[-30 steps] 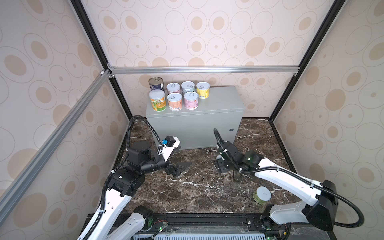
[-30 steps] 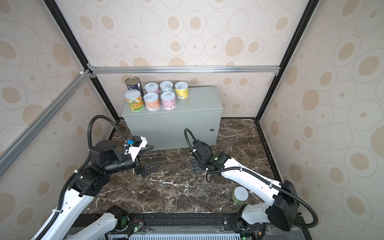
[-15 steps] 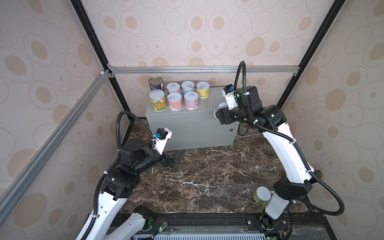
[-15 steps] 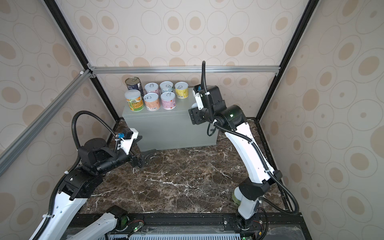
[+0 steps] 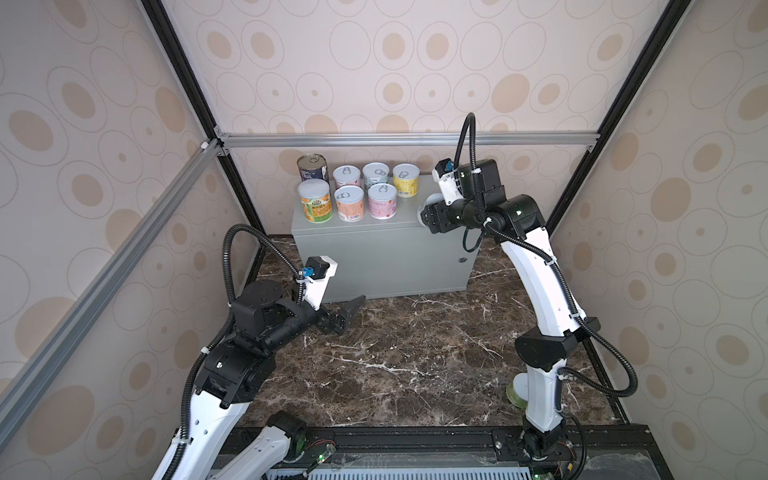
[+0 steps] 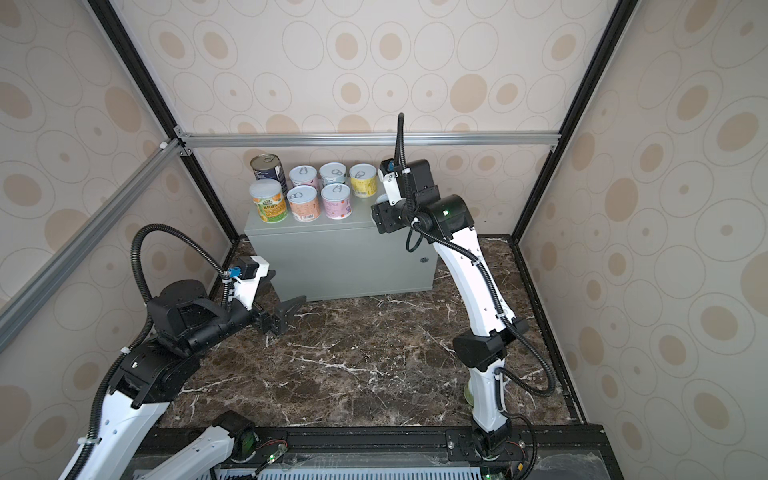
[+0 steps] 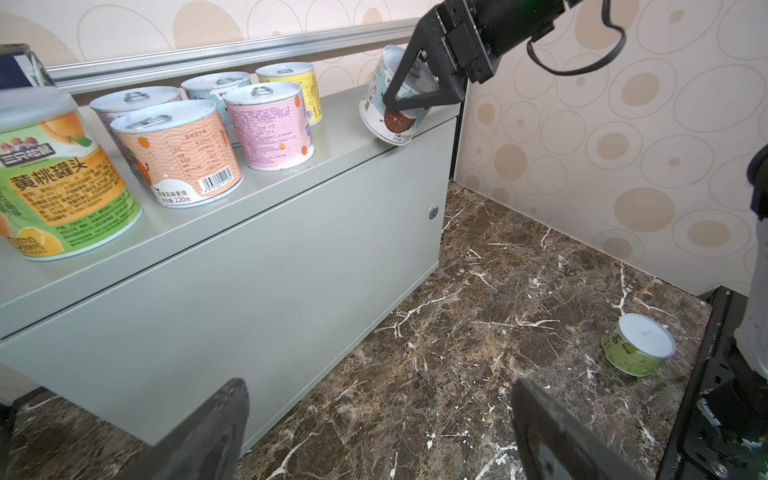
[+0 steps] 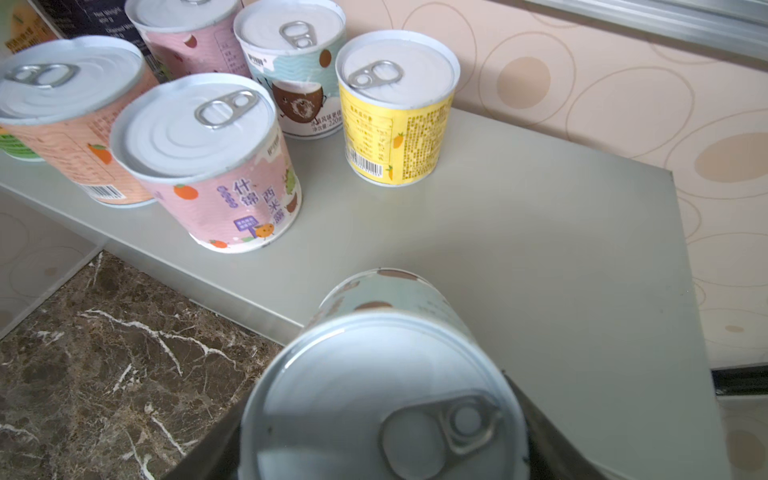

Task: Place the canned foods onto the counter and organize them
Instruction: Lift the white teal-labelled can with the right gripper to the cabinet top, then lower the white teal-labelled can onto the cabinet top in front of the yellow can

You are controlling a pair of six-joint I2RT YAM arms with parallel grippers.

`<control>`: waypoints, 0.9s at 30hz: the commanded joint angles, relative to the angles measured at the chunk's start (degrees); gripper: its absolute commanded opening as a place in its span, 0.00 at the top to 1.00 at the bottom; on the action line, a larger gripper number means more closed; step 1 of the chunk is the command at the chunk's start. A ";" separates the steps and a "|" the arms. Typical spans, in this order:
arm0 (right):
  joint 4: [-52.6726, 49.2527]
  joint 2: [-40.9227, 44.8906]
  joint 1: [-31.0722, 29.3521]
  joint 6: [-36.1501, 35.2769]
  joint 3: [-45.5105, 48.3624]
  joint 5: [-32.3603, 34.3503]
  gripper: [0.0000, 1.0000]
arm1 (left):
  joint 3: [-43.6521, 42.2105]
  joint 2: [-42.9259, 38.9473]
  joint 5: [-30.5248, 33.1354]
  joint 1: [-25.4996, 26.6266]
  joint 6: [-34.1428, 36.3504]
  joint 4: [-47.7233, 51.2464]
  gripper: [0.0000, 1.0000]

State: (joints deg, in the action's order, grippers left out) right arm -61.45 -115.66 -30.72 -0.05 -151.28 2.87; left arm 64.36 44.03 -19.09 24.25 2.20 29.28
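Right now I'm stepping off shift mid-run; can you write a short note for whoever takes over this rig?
Left gripper: open and empty, high over the marble floor in front of the counter.
Right gripper: shut on a white coconut can, which is tilted at the counter's front right edge and not yet set upright.
Done: seven cans stand in two rows at the left end of the counter top.
Left: stand the held can upright on the counter, then fetch the green can standing on the floor beside the right arm.
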 commanded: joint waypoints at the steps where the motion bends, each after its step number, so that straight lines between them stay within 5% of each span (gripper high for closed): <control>1: 6.46 -1.54 0.23 -0.02 -1.30 -1.83 0.35 | 2.50 -0.26 -0.07 0.15 0.36 -0.44 0.02; 10: 9.83 -4.52 0.57 1.69 -1.14 -2.61 0.26 | 3.61 -0.10 -0.24 0.11 0.44 -1.82 0.02; 27: 13.28 -3.18 0.76 -0.06 0.59 -1.29 0.24 | 4.37 2.29 -0.76 0.17 -1.45 -4.99 0.02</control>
State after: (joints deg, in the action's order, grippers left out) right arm -47.86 -120.46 -30.28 0.99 -151.30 1.04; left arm 66.89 46.26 -19.16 24.25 1.32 26.22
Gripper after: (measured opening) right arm 0.765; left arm 0.980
